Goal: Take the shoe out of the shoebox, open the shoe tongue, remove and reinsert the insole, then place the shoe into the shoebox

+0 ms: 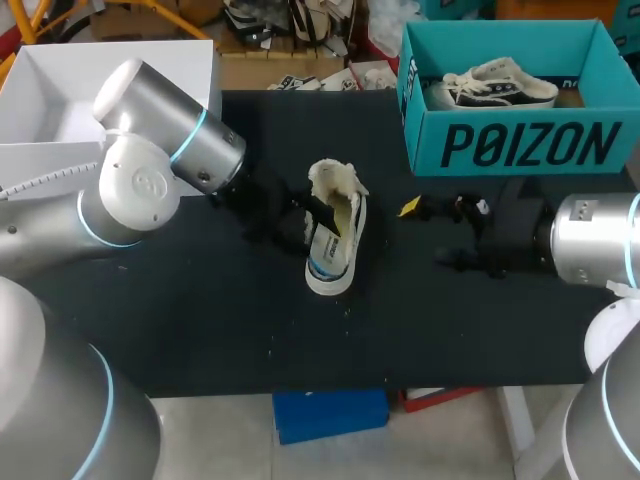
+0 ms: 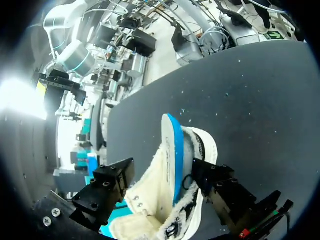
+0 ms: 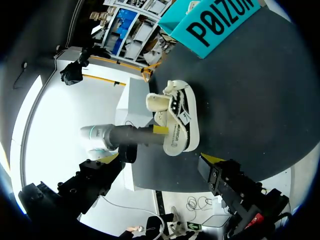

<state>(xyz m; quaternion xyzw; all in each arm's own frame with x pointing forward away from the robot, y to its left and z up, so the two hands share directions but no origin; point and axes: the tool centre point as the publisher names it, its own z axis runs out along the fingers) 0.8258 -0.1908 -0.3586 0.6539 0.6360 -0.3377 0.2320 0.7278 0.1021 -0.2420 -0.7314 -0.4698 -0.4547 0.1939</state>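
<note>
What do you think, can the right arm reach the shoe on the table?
Probably yes: the right tool is open, only bare table lies between it and the shoe; the left tool holds the other side.

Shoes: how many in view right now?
2. One shoe lies on the table at the left gripper. The other shoe sits in the teal shoebox, whose walls may hide more.

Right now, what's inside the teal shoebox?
One white-and-black sneaker lies in the shoebox. Its front wall hides the floor nearest the robot, so anything low there cannot be seen.
</note>
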